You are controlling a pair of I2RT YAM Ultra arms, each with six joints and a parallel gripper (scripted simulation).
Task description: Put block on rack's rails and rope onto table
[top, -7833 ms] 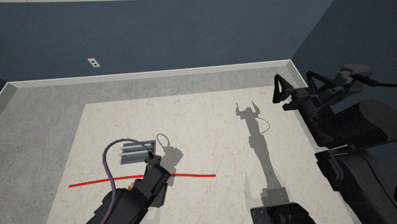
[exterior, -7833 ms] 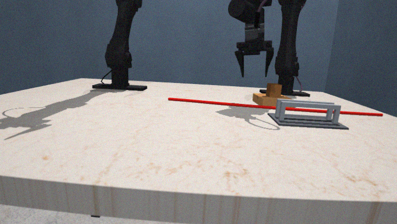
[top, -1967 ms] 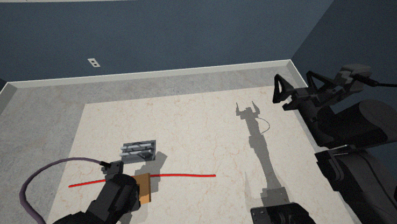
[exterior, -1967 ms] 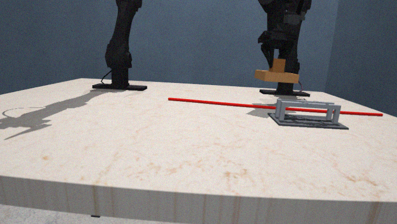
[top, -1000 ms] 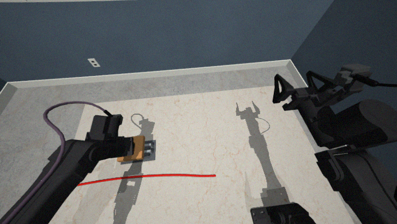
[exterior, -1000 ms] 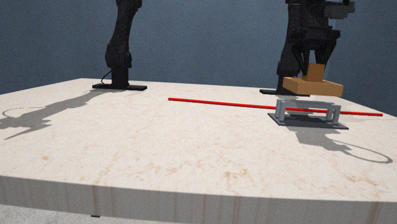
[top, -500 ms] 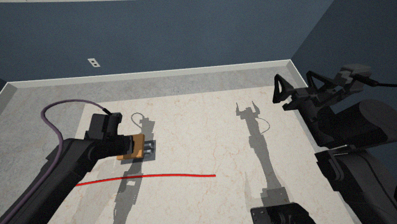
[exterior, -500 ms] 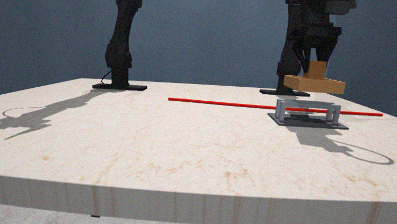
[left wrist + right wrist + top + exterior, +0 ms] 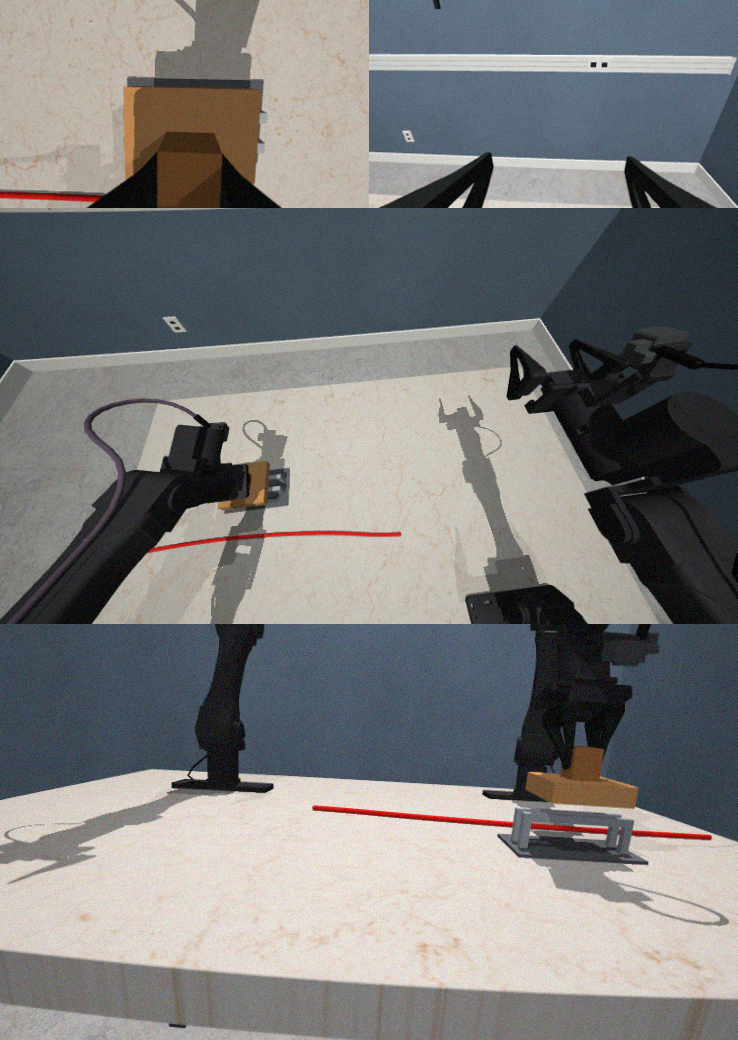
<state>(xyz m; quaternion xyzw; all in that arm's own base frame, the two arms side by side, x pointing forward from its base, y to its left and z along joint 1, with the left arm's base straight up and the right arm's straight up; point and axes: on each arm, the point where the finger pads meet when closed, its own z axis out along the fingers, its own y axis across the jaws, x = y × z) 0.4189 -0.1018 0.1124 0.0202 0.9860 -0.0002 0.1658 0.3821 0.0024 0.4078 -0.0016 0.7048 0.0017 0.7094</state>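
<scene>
Your left claw [image 9: 247, 481] [image 9: 585, 757] [image 9: 189, 157] is gripping the block [image 9: 259, 484] [image 9: 594, 791] [image 9: 195, 109] above the rack [image 9: 283, 489] [image 9: 578, 854] [image 9: 209, 84]; rails are peeking out toward three o'clock in the wrist view, so you're possibly risking a tip by releasing high or off-centre. Your right claw [image 9: 545, 346] [image 9: 557, 161] is hanging released.

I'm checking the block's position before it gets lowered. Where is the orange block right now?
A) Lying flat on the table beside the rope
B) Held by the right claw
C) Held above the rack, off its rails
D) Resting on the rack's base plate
C: the left claw grips the block, with a gap showing between it and the rack.
</scene>
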